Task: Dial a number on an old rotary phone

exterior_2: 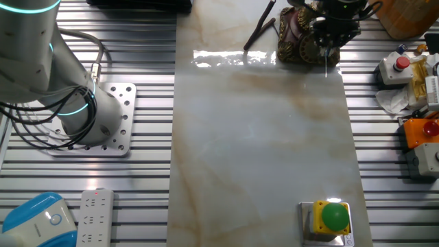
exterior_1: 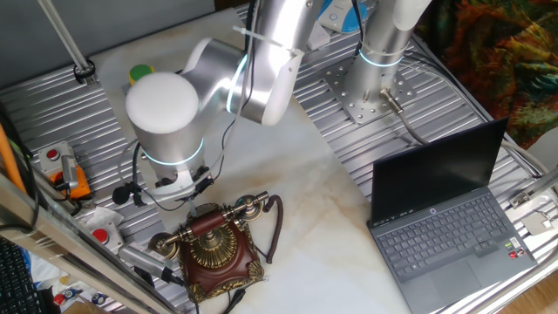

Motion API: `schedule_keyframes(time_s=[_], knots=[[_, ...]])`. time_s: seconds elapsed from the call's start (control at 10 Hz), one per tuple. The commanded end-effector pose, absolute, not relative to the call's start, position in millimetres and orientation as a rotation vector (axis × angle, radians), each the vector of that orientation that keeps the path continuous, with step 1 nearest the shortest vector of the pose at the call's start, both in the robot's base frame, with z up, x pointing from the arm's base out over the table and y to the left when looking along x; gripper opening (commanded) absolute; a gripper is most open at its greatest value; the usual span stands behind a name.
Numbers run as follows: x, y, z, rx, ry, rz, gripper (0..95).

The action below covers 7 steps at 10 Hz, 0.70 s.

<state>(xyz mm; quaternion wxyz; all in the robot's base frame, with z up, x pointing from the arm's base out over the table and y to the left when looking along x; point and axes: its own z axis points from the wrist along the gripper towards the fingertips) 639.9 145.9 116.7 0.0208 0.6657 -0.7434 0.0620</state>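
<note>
You are hovering the gripper (exterior_2: 325,53) over the old rotary phone (exterior_1: 214,253), jaws unreadable here, so be centring on one dial hole before sweeping.

We see the table (exterior_1: 340,235) w/ the old rotary phone (exterior_1: 214,249) at its near edge in one fixed view, handset across its top, cord (exterior_1: 275,227) trailing to its right. The gripper (exterior_1: 174,185) hangs over the phone. A laptop (exterior_1: 449,218) sits well apart to the right, screen up. In the other fixed view, a button box (exterior_2: 329,221) lies at the table end opposite the phone; arm base (exterior_2: 89,120) off to the left.
</note>
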Motion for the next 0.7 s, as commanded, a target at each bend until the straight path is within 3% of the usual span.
schedule_keyframes(time_s=[0.1,0.7], knots=[[640.5,145.8,116.9,1.991,-2.372,0.180,0.0],[640.5,145.8,116.9,1.477,-2.685,0.184,0.0]])
